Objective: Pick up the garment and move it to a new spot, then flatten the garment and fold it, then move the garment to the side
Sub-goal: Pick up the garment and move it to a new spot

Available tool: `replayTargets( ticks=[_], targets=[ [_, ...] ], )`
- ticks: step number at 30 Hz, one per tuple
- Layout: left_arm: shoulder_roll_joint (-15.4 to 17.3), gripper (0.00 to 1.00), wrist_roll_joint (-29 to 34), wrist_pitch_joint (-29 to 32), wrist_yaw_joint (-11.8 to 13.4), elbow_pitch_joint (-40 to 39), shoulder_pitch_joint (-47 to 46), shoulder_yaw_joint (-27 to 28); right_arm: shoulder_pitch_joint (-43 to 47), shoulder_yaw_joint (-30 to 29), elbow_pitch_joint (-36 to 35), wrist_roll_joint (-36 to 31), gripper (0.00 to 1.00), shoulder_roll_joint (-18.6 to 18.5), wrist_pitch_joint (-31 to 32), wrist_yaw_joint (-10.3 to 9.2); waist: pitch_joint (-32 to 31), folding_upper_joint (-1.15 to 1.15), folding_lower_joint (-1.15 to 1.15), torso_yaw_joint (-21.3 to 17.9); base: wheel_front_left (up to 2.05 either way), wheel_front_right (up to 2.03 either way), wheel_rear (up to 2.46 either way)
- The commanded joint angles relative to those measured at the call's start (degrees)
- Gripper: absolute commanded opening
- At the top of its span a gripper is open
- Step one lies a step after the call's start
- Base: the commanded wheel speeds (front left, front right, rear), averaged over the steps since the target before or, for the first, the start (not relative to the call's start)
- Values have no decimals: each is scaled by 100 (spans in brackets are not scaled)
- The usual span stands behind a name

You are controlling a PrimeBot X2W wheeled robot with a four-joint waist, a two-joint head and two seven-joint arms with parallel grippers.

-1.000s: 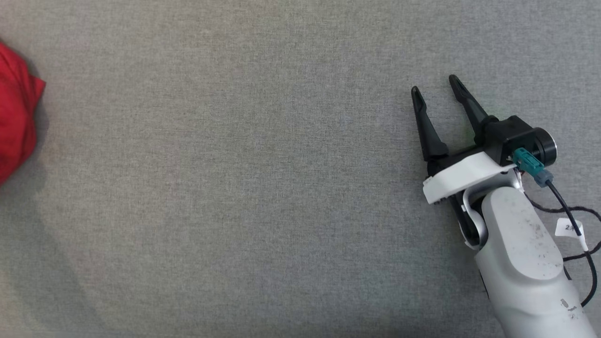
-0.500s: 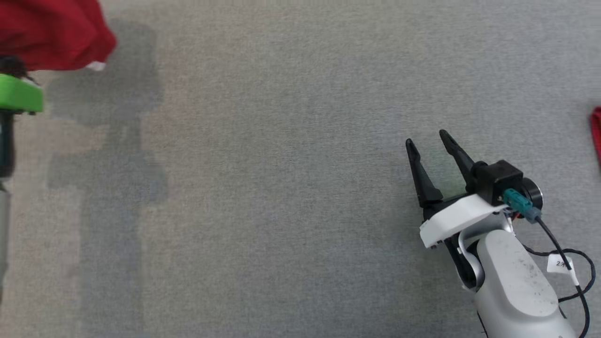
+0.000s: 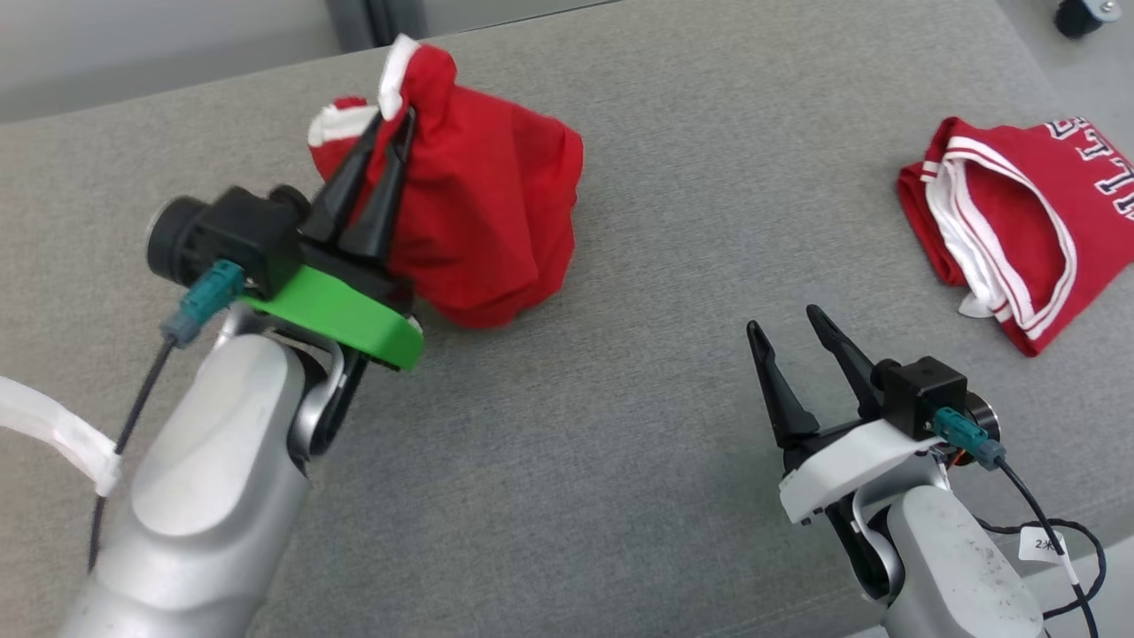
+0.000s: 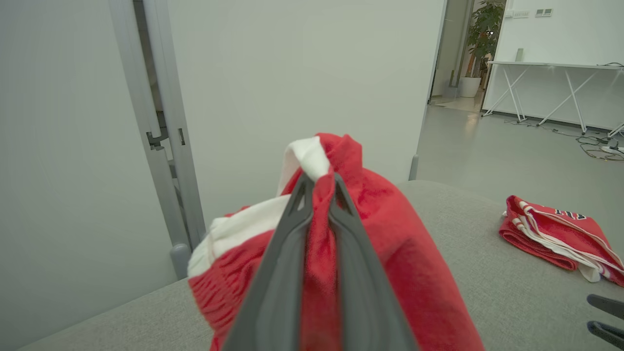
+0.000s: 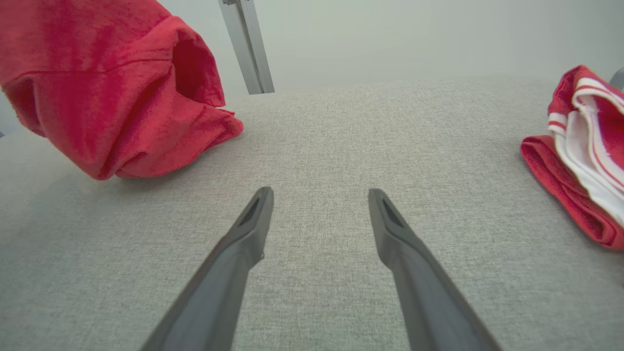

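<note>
The left gripper (image 3: pixel 396 120) pinches the red garment (image 3: pixel 496 204) at its white-trimmed edge; the right gripper (image 3: pixel 784 319) hangs spread above the grey cushion (image 3: pixel 620 443).

A folded red-and-white jersey (image 3: pixel 1010 239) lies near the far right edge of the grey fabric surface (image 3: pixel 620 496); beyond it stands a potted plant (image 4: pixel 483 34).

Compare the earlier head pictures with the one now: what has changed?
The head camera has swung, bringing into view the left gripper, shut on the bunched red cloth garment, and a folded red-and-white jersey. The garment itself has moved up with the left gripper. The right gripper stays open above the grey fabric surface.
</note>
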Motion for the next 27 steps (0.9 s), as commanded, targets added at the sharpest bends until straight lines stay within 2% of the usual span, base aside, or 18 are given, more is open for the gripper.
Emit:
replayTargets(
  ticks=[1,2,3,4,5,8,10,19,27],
  targets=[
    [-55,0,31,-16,-15,79,199,-68,117,8,-21,47,100,-16,-10,-9,-228,-1,0,-410,0,0,0],
    [-115,0,34,-16,-15,124,288,-112,137,16,-31,54,100,-16,-10,-9,-230,-1,0,-427,0,0,0],
    [-158,33,56,-15,-15,161,379,-157,150,23,-37,57,100,-15,-10,-9,-236,-1,0,-438,0,0,0],
    [-187,93,48,-15,-15,217,489,-211,164,27,-35,60,100,-15,-10,-9,-247,-1,0,-441,0,0,0],
    [-219,100,73,-15,-15,266,610,-199,187,18,-31,58,100,-17,-10,-9,-265,-1,0,-434,0,0,0],
    [-283,100,170,-15,-15,386,943,-218,250,-21,8,39,100,-16,-10,-9,-332,-1,0,-367,0,0,0],
    [-330,100,217,-16,-15,425,1173,11,255,-42,38,18,100,-16,-10,-9,-406,-1,0,-289,0,0,0],
    [-565,100,501,-9,-15,381,2403,1384,367,-320,181,-155,100,-18,-10,-9,-855,-1,0,190,0,0,0],
    [-780,100,844,-9,-15,340,3278,2368,588,-468,393,-217,100,-18,-10,-9,-1241,-1,0,534,0,0,0]
  ],
)
